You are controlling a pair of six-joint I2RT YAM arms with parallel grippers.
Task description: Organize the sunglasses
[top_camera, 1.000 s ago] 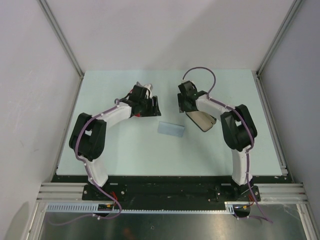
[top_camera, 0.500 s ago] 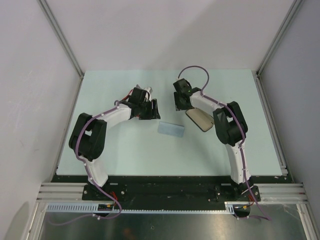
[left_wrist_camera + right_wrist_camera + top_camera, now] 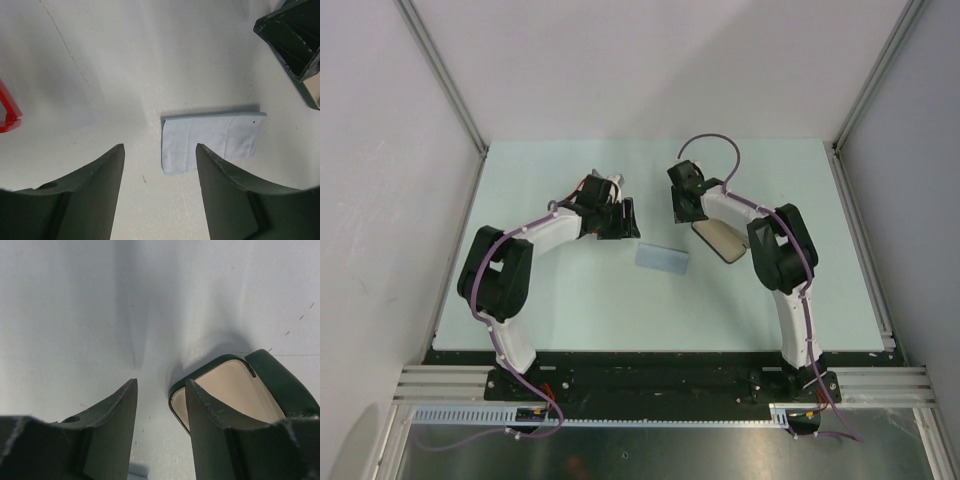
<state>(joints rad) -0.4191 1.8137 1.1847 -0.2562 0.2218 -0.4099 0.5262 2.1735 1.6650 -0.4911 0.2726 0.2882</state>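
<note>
Left pincer (image 3: pixel 159 150) hangs low over the tabletop (image 3: pixel 100 60), jaws spread wide, nothing between them. Just ahead, partly tucked behind one fingertip, lies the pale blue cloth (image 3: pixel 210 140): folded, soft, flat. The sunglasses (image 3: pixel 8 113) sit well out past the opposite finger. Only a corner of thin glossy red frame shows at the edge of my wrist view, and the lenses and arms are out of sight.

Right pincer (image 3: pixel 160 385) is parted about halfway, also empty. The open case (image 3: pixel 230 390) is under one finger, a corner reaching into the gap between the fingers, though whether it's touching I can't tell. It has a dark hard shell, a smooth beige lining and rounded corners.

My read on the glasses: light, stiff plastic, slick, with hinged arms that may flop and lenses that scratch or smudge. I'd pinch the frame's top bar or bridge gently, pads off the lenses, because a thin frame could twist or skid on this smooth tabletop.
</note>
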